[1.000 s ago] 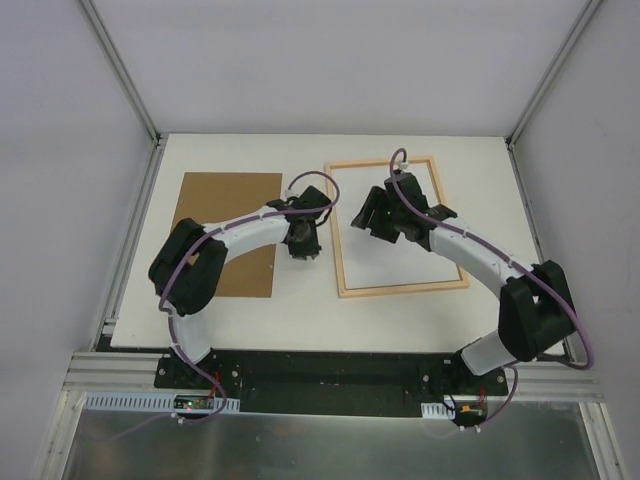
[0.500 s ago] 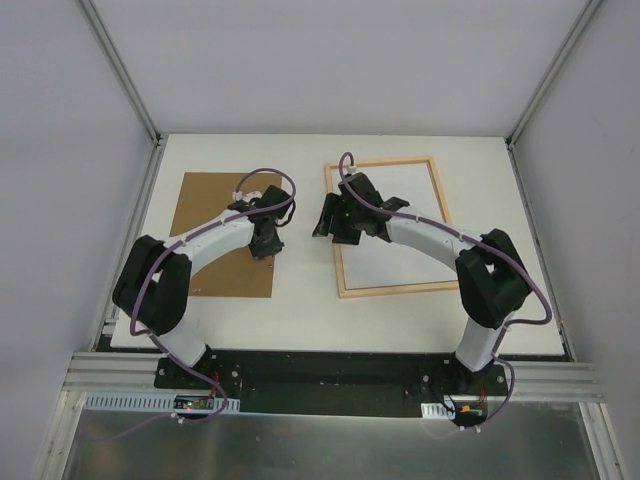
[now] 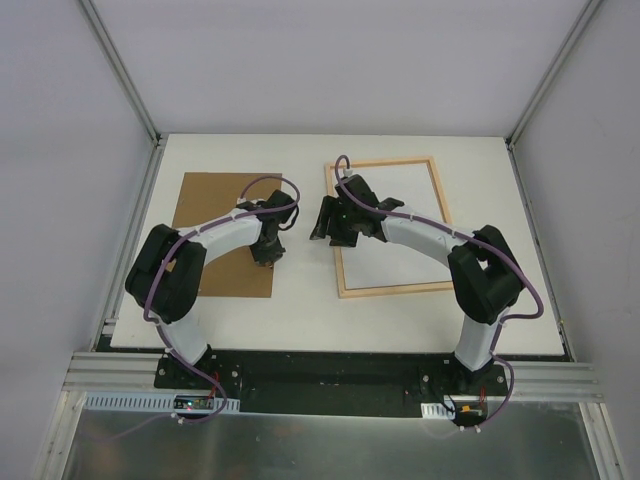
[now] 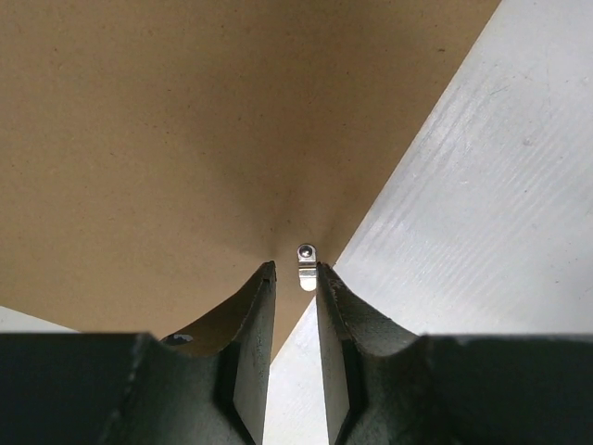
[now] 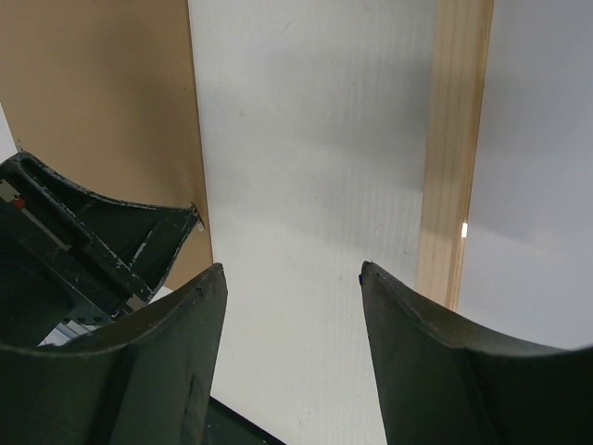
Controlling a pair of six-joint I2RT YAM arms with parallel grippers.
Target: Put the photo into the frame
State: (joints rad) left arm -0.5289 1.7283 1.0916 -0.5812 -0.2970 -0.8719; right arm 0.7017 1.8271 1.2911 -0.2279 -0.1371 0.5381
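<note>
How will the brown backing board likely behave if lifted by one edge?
The backing board looks thin and flat, so probably light and fairly stiff. It lies flush on the smooth table, so a push would likely slide it. The small metal tab at the left gripper may be the easiest hold.

From my top view, the left arm (image 3: 218,233) and right arm (image 3: 422,236) look alike: smooth white curved shells between bulky black joint housings. A purple cable (image 3: 272,179) loops along each. Through the wrist cameras, the left gripper (image 4: 296,267) and right gripper (image 5: 290,269) show matte black fingers (image 4: 246,362), tapering, faintly scuffed along the edges.
</note>
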